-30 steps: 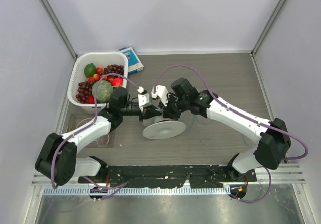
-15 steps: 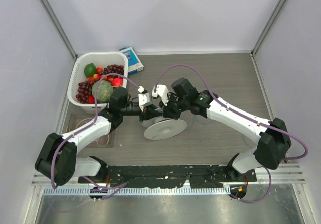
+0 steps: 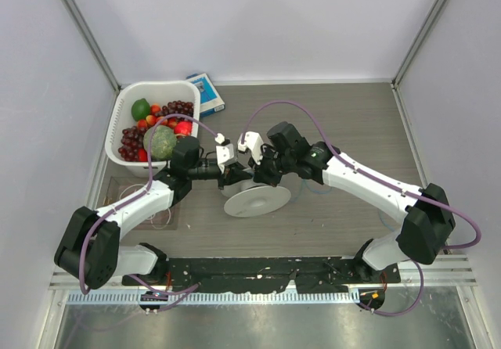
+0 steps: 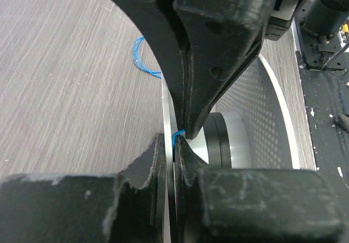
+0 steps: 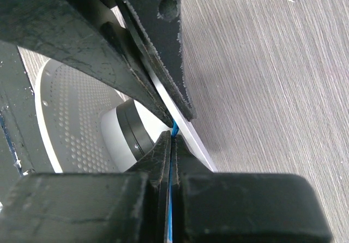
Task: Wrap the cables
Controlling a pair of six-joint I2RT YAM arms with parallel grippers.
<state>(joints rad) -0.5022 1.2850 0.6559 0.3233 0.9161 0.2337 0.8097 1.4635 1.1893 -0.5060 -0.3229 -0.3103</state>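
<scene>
Left wrist view puts the left hand (image 4: pixel 174 145) at the bottom edge of the frame, its two dark fingers drawn almost together with only a slit between them, and the blue cable (image 4: pixel 178 133) nipped right at their tips. Meeting it from the top of the frame is the right hand (image 4: pixel 183 124); the right wrist view shows its fingers pressed fully together, with the same blue strand running down the seam between them. So both hands pinch the cable at nearly one spot, tip to tip. Just behind them stands a white spool (image 4: pixel 272 123) with a perforated flange and a pale hub. Further off, in the upper middle of the frame, a slack loop of the cable lies on the wooden tabletop (image 4: pixel 65 90). From the top external view the two hands meet over the spool in the centre, and a white basket (image 3: pixel 117 118) of fruit sits at the upper left, well apart. Red or white cables cannot be made out. The step looks like a handover or re-grip during winding. To do it well, only one hand should let go at a time. The strand should stay lightly taut and be led onto the hub inside the flange. The trailing loop needs watching, since so fine a wire could slip free or snag.
</scene>
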